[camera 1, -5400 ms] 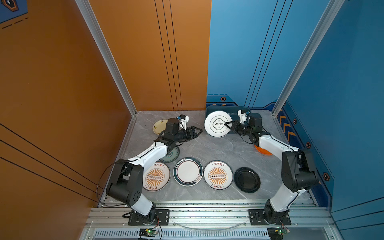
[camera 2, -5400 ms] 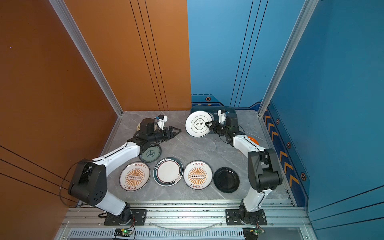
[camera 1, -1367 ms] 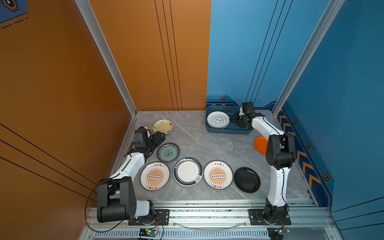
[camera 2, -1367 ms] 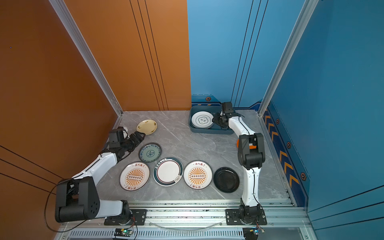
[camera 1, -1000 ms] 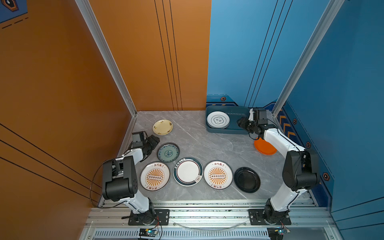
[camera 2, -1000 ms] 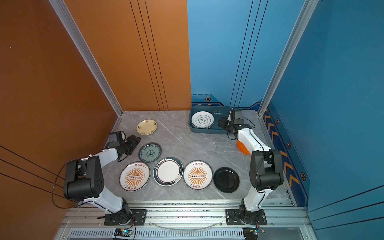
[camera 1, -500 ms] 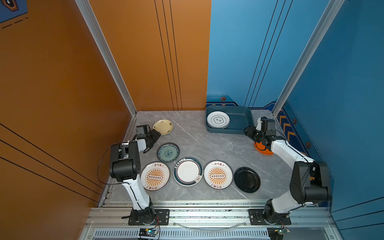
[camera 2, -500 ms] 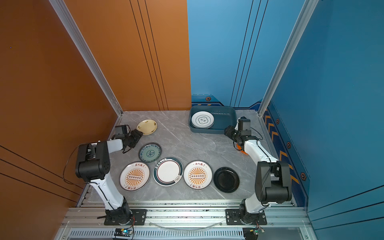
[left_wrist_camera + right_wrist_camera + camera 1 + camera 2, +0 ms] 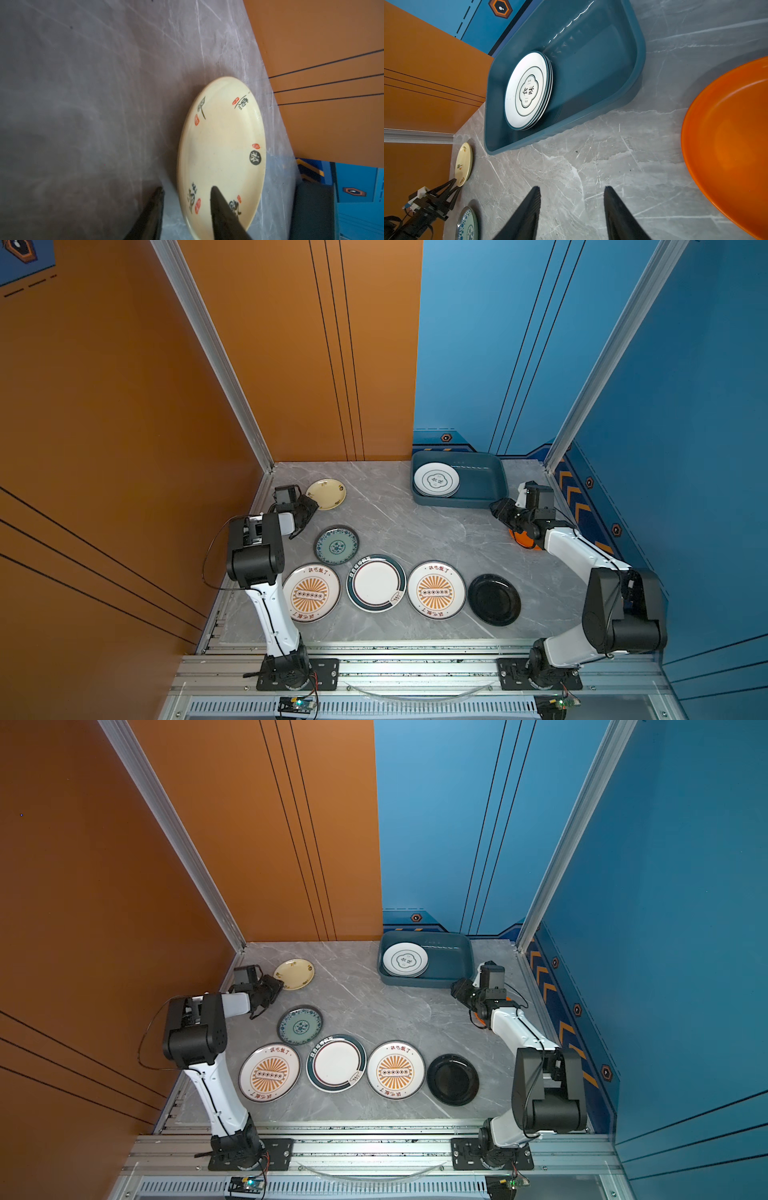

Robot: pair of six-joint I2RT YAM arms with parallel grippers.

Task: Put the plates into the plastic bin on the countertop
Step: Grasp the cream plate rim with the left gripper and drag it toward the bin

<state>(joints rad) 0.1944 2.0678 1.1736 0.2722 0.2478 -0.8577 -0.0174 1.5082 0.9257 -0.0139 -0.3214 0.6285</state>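
Nearest, sunburst plates [image 9: 311, 593], a teal-rimmed plate [image 9: 376, 583] and a black plate [image 9: 494, 600] line the countertop [image 9: 415, 526]. Beyond, the left gripper [image 9: 186, 187] straddles the rim of the yellow plate [image 9: 222, 149], jaws parted. The right gripper [image 9: 572, 188] gapes empty beside the orange plate [image 9: 733, 145]. Farthest, the plastic bin [image 9: 593, 68] holds stacked plates [image 9: 529, 89], topmost reading 食味.

both top views are bright and evenly lit, sharp throughout. in the left wrist view the grey veined marble-look countertop [image 9: 83, 93] looks dim and smeared.
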